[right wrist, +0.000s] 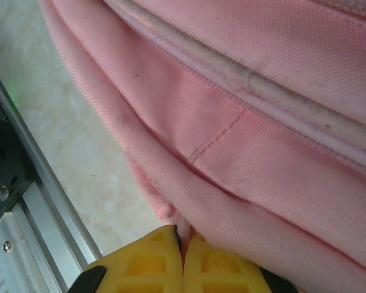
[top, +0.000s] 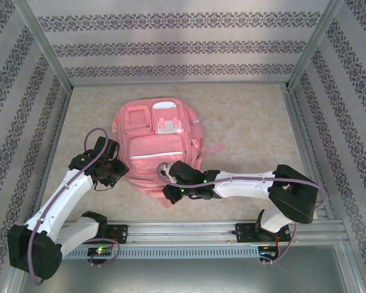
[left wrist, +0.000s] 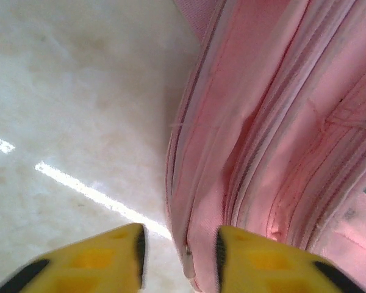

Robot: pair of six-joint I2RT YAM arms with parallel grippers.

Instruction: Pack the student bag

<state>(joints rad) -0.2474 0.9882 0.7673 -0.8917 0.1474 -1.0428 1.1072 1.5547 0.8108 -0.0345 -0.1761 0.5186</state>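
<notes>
The student bag [top: 155, 143], a large pink backpack, lies flat mid-table with its front pockets and white buckle facing up. My left gripper [top: 123, 167] is at the bag's left side. In the left wrist view it [left wrist: 180, 256] stands open, and the bag's zipped side seam [left wrist: 280, 122] and a small zipper pull [left wrist: 188, 267] lie in the gap, touching neither finger. My right gripper [top: 167, 193] is at the bag's near edge. In the right wrist view it [right wrist: 183, 244] is shut, pinching a fold of the pink fabric [right wrist: 262, 122].
The aluminium rail [top: 189, 231] carrying both arm bases runs along the near edge; it also appears close beside the right gripper [right wrist: 43, 201]. Patterned walls enclose the marbled tabletop [top: 250, 122], with bare surface to the right of and behind the bag.
</notes>
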